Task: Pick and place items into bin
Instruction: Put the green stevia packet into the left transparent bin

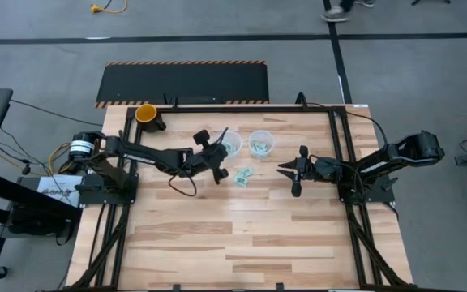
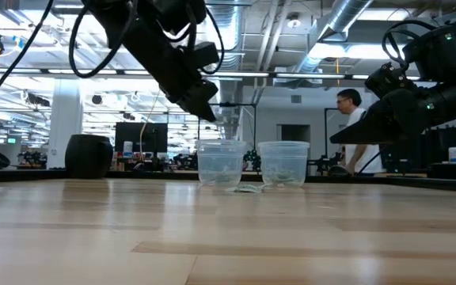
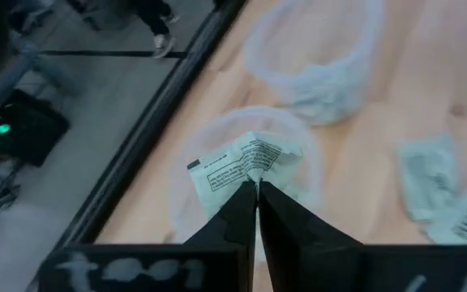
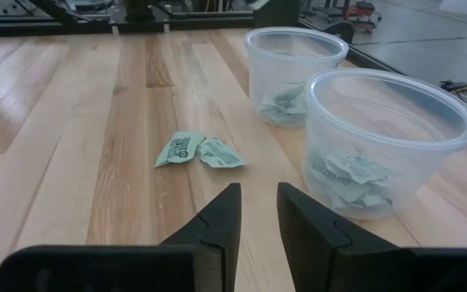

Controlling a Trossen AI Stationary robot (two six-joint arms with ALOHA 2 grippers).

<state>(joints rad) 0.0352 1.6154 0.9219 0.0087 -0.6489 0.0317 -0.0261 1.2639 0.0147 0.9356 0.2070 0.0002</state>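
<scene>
A small crinkly green-and-white packet (image 3: pixel 246 162) is held clamped in the left end effector (image 3: pixel 256 188) above a clear plastic tub (image 3: pixel 246 174), ready for release; the right end effector (image 4: pixel 256 209) is parted, empty

Green-white packets (image 4: pixel 199 151) beside tubs (image 4: pixel 385 142)

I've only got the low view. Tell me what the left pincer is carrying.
Observer: The left pincer is shut on one green-and-white packet, directly above the left clear cup.
Operator: Report what's left on the table.
Observer: Two loose packets lie side by side on the wood, next to the cups.
Operator: Give me the right pincer.
Observer: The right pincer is open and empty, pointing toward them.
</scene>
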